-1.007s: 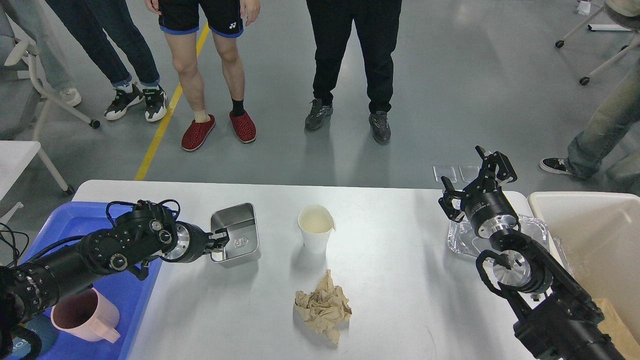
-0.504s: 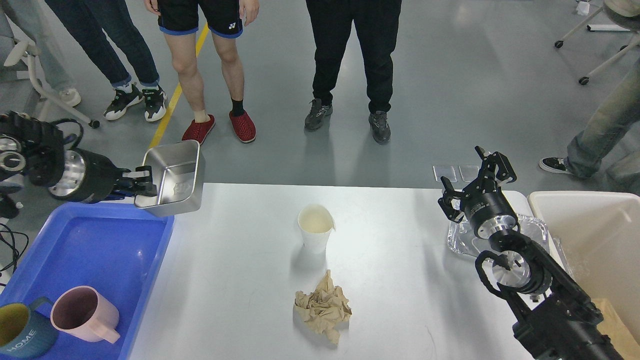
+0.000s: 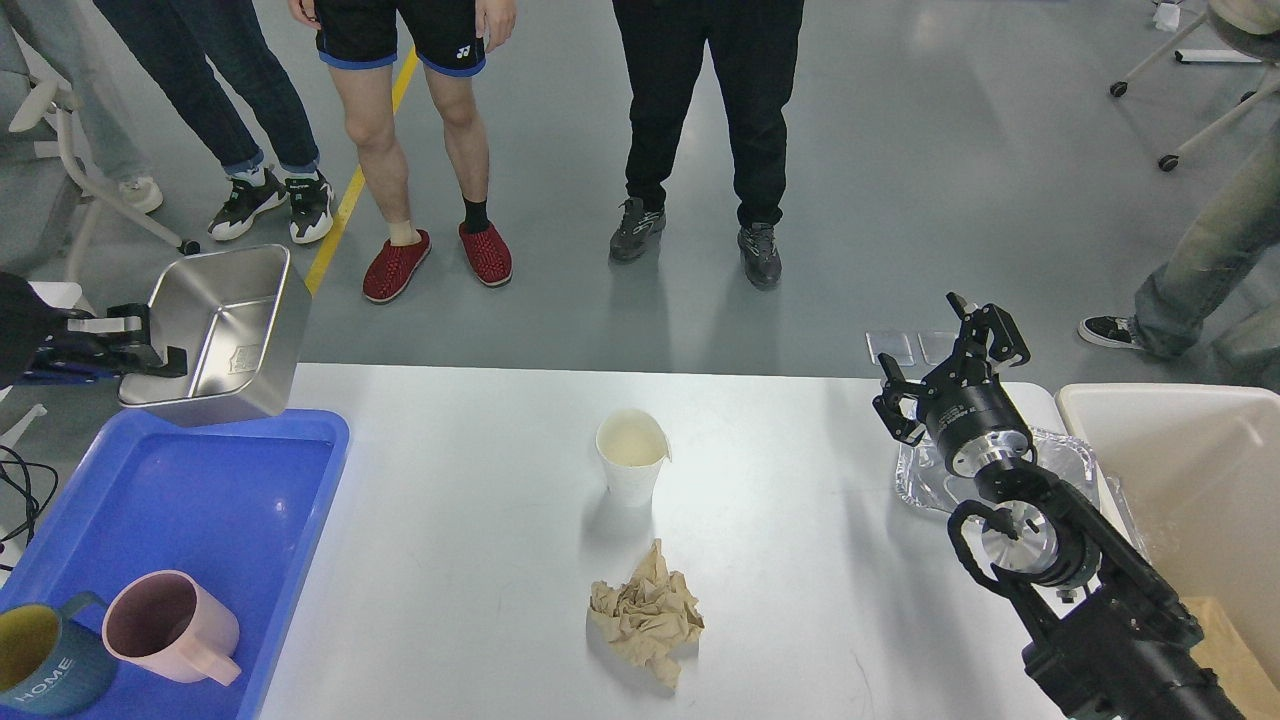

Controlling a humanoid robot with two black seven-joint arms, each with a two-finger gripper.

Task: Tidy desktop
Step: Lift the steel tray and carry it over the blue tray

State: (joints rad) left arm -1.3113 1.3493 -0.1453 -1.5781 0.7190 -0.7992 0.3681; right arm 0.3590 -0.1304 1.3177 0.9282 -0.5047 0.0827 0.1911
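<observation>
You can read "HOME" in white letters on the dark teal mug (image 3: 35,670) at the near left corner of the shallow blue plastic tray (image 3: 200,500); the pink plastic mug (image 3: 170,627) stands just beside it, and both look empty. Your left gripper (image 3: 160,350) has its fingers pinching the rim of the square stainless steel container (image 3: 222,335), held tilted in the air over the tray's far edge, its inside bare, with a small embossed mark too small to read. The large white matte desk (image 3: 800,600) fills the middle of your view, between the tray and the cream plastic bin (image 3: 1180,470) on the right. On it stand a white paper cup (image 3: 632,458), a crumpled brown paper napkin (image 3: 645,612) near it, and a crinkled foil tray (image 3: 925,485). Your right gripper (image 3: 945,375) hangs above that foil tray with fingers spread apart.
</observation>
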